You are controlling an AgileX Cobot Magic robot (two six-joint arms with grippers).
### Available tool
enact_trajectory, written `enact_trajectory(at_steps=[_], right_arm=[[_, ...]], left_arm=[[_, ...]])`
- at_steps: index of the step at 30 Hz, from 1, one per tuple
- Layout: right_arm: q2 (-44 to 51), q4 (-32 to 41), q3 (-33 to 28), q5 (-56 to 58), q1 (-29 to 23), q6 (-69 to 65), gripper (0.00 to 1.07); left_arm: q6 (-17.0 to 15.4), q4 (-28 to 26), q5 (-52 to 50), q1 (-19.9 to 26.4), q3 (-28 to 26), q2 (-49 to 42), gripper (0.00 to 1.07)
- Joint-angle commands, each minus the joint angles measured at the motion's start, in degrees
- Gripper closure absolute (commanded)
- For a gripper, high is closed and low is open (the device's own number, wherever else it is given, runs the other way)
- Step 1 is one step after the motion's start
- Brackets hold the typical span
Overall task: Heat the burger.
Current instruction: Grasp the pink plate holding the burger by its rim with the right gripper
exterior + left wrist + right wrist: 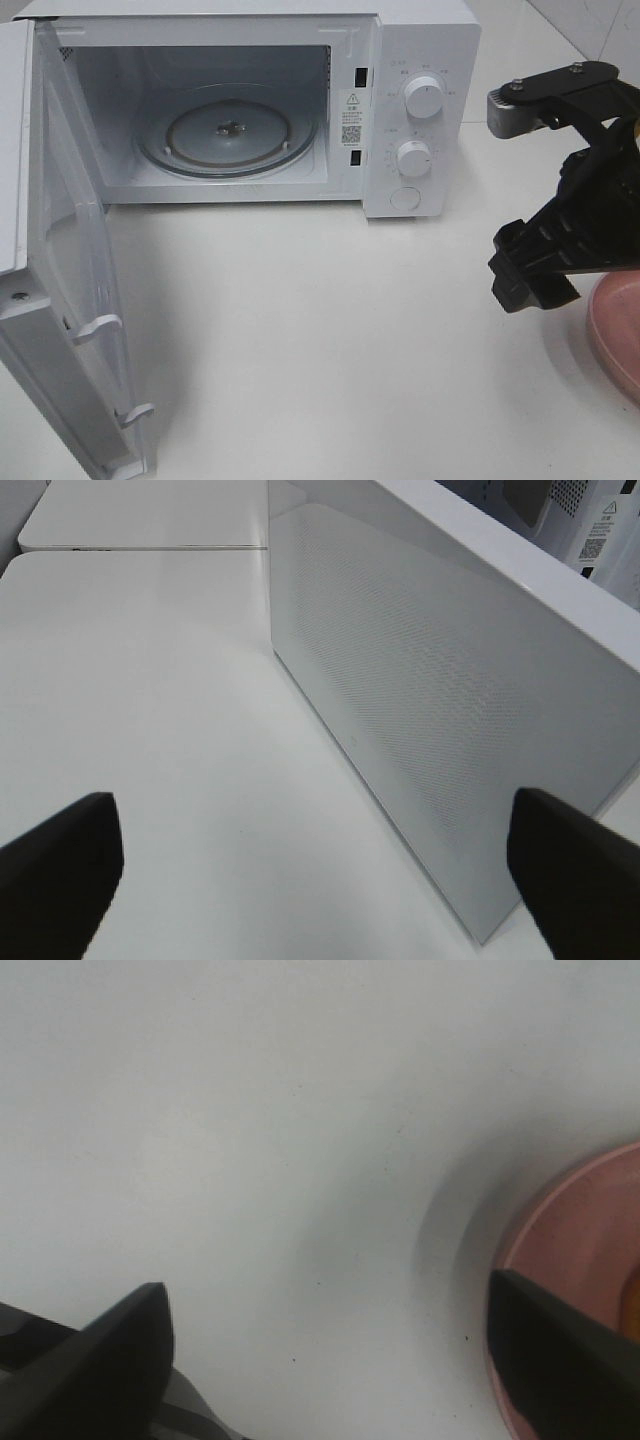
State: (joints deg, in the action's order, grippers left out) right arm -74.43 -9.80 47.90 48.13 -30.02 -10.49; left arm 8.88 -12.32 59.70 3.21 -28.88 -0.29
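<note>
Microwave sits across the upper left and centre of the high view on a white table. Its door is swung fully open down the left edge, and the glass turntable inside is bare. The control panel on the microwave's right side has 2 knobs, upper and lower, w/ a round button below them. R gripper hangs at the right edge of the high view, over the table just beside a pink plate at lower right. Its fingers stand wide apart w/ only table between them, gripping nothing. 1 finger overlaps the plate rim in the wrist cam. Burger: can't make it out for sure. Only an orange sliver shows on the plate at the cut-off edge of the R wrist cam, too little to say what it is. L gripper also has jaws spread wide and empty, over bare table near the door's meshed outer face.
</note>
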Motion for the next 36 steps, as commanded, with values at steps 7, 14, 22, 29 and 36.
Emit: enact_trajectory(at_steps=[7, 14, 22, 29, 36], right_arm=[[0.4, -2.5, 0.3, 3.7, 5.0, -0.4, 0.16], [0.4, -3.3, 0.3, 5.7, 10.9, -0.3, 0.18], [0.3, -3.4, -0.7, 5.6, 14.3, -0.2, 0.20], [-0.1, -3.4, -4.1, 1.5, 14.8, -0.2, 0.21], [-5.3, -3.3, -4.9, -2.2, 14.8, -1.9, 0.22]], left_arm=[[-0.2, -0.2, -0.2, -0.3, 0.0, -1.1, 0.07], [-0.2, -0.2, -0.2, -0.3, 0.0, -1.1, 0.07], [-0.2, -0.2, -0.2, -0.3, 0.0, -1.1, 0.07], [-0.2, -0.2, -0.2, -0.3, 0.0, -1.1, 0.07], [-0.2, -0.2, -0.2, -0.3, 0.0, -1.1, 0.07]])
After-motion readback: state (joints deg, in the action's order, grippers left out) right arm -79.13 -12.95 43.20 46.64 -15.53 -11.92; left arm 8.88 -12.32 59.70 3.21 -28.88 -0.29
